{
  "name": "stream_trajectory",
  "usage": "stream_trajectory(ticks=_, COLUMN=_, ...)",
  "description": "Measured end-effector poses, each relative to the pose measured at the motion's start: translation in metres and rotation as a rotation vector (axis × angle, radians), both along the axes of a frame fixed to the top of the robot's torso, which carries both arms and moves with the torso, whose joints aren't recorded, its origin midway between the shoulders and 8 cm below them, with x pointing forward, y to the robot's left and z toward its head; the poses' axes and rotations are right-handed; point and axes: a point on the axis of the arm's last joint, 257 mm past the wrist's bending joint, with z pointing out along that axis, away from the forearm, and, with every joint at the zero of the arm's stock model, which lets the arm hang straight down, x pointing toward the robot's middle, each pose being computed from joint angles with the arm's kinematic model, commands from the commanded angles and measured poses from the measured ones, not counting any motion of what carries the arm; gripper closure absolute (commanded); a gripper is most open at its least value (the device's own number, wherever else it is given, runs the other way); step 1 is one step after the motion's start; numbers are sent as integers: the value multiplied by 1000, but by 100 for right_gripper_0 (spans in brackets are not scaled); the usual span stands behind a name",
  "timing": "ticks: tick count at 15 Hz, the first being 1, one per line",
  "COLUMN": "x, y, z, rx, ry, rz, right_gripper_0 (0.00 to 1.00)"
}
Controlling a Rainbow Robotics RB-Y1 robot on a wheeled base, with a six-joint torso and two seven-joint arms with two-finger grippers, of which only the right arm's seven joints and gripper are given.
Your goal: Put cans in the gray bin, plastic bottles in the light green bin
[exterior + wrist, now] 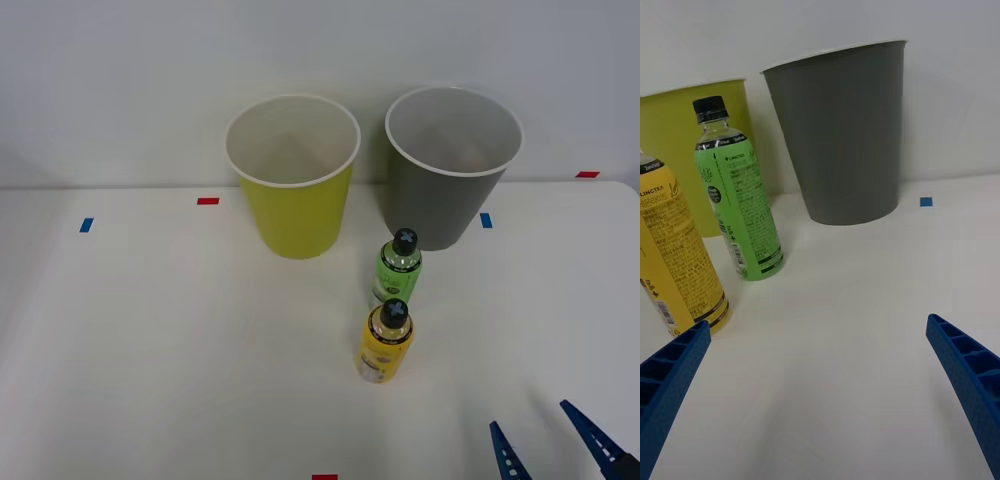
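Two black-capped plastic bottles stand upright mid-table: the green-label bottle (399, 266) (738, 202) in front of the gray bin (452, 166) (841, 135), and the yellow-label bottle (386, 342) (674, 247) just nearer to me. The light green bin (294, 176) (685, 142) stands left of the gray one. My right gripper (548, 440) (820, 375) is open and empty, low at the front right, to the right of the yellow bottle and apart from it. The cans are out of view.
Small red tape marks (208, 201) and blue tape marks (486, 220) lie on the white table. A white wall rises right behind the bins. Bare table stretches to the left and front of the bottles.
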Motion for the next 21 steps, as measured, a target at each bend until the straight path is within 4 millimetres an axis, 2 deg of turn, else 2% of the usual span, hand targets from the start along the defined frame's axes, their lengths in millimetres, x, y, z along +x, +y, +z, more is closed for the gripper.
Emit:
stream_trajectory(ticks=2, x=0, y=-1, z=0, rx=41, ry=13, rz=1, right_gripper_0=0)
stream_trajectory(ticks=13, x=5, y=1, z=3, rx=15, ry=1, rz=28, right_gripper_0=0)
stream_trajectory(ticks=21, x=15, y=9, z=-12, rx=70, ry=60, rz=1, right_gripper_0=0)
